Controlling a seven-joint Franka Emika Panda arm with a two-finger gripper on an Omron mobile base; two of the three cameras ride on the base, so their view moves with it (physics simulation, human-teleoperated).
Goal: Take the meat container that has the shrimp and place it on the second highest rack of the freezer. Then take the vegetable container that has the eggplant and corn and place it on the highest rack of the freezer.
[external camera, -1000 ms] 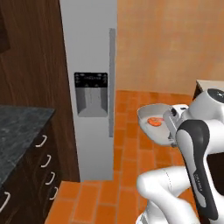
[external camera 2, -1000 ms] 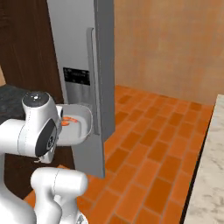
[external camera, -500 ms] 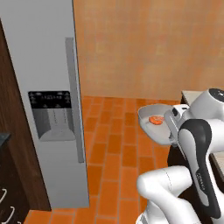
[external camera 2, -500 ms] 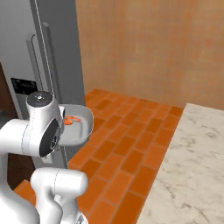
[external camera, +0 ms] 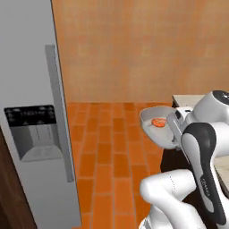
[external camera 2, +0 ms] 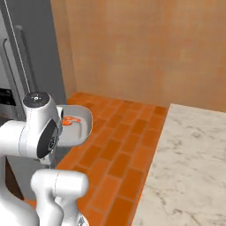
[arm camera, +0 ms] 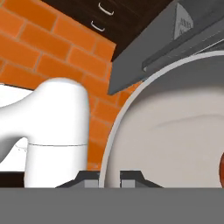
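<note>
The base is turning, sliding the freezer [external camera: 33, 129] toward 9 o'clock; the claw [arm camera: 109, 177] is pinching the shrimp container's [external camera: 157, 127] rim, still undelivered.

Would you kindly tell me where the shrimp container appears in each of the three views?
Left base view: shrimp container right of centre, beside the arm.
Right base view: left of centre, by the arm's upper joint.
Hand view: its pale rim arcs across the right half.
Shared landmark: the grey fridge.

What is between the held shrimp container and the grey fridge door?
Only bare orange brick floor lies between the pale round shrimp container and the grey fridge door, seen in the left base view.
</note>
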